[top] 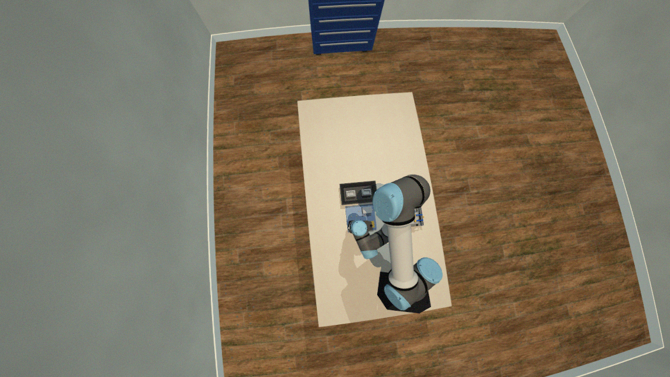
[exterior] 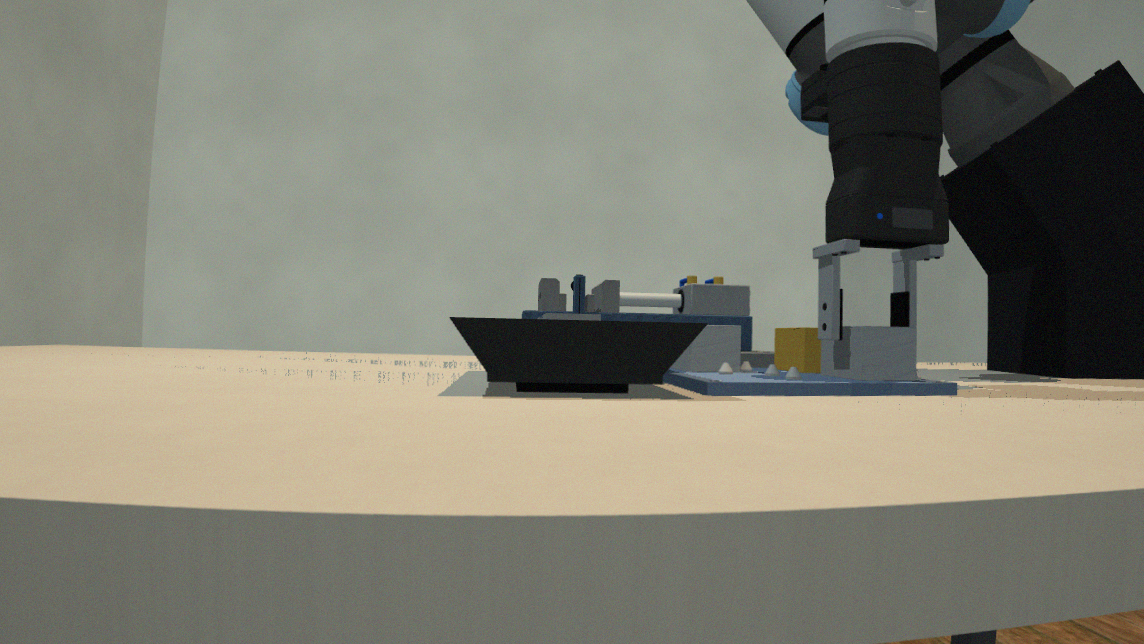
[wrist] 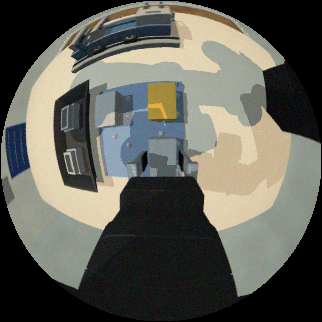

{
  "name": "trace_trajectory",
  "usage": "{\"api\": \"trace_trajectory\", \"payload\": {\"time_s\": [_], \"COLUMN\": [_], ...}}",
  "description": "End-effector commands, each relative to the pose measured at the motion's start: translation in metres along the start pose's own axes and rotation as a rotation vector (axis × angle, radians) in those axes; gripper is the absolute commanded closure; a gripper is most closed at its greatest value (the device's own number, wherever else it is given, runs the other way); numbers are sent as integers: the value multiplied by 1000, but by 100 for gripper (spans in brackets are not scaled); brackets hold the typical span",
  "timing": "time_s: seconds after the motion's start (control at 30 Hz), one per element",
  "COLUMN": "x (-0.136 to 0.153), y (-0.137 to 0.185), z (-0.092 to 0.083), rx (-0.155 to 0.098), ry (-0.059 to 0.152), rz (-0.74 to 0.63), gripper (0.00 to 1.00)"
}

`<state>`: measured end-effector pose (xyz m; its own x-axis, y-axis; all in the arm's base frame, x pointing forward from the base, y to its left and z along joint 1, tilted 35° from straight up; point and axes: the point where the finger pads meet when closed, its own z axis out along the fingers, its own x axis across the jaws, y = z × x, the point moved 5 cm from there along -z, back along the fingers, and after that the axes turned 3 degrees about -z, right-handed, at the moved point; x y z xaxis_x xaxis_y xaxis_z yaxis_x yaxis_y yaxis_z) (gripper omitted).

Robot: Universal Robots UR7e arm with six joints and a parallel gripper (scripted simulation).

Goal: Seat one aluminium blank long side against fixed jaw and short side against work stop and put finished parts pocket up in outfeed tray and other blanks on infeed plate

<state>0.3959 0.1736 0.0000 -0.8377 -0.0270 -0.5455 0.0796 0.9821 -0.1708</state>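
My gripper (exterior: pixel 868 329) is open and lowered over an aluminium blank (exterior: pixel 878 352) on the blue infeed plate (exterior: pixel 808 387), with one finger on each side of it. In the wrist view the same blank (wrist: pixel 162 149) lies between my fingertips. A brass blank (exterior: pixel 796 349) sits on the plate just beyond it and also shows in the wrist view (wrist: pixel 161 101). A second grey blank (wrist: pixel 107 110) is at the plate's tray side. Two finished parts (wrist: pixel 67 117) (wrist: pixel 71 161) lie in the black outfeed tray (exterior: pixel 576 348). The vise (exterior: pixel 640 300) stands behind the tray.
Small locating pins (exterior: pixel 756 369) stick up from the infeed plate near the blanks. My arm's base (top: pixel 405 290) stands at the table's near end. A blue drawer cabinet (top: pixel 345 23) is against the far wall.
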Motion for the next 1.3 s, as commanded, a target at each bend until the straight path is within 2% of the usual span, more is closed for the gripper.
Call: {"api": "trace_trajectory", "payload": {"time_s": [0.0, 1.0, 1.03, 1.27], "x": [-2, -2, -2, -2], "y": [0, 0, 0, 0], "z": [1, 1, 1, 1], "rx": [-1, -1, -1, -1], "ry": [-2, -2, -2, -2], "rz": [1, 1, 1, 1], "gripper": [0, 0, 100, 100]}}
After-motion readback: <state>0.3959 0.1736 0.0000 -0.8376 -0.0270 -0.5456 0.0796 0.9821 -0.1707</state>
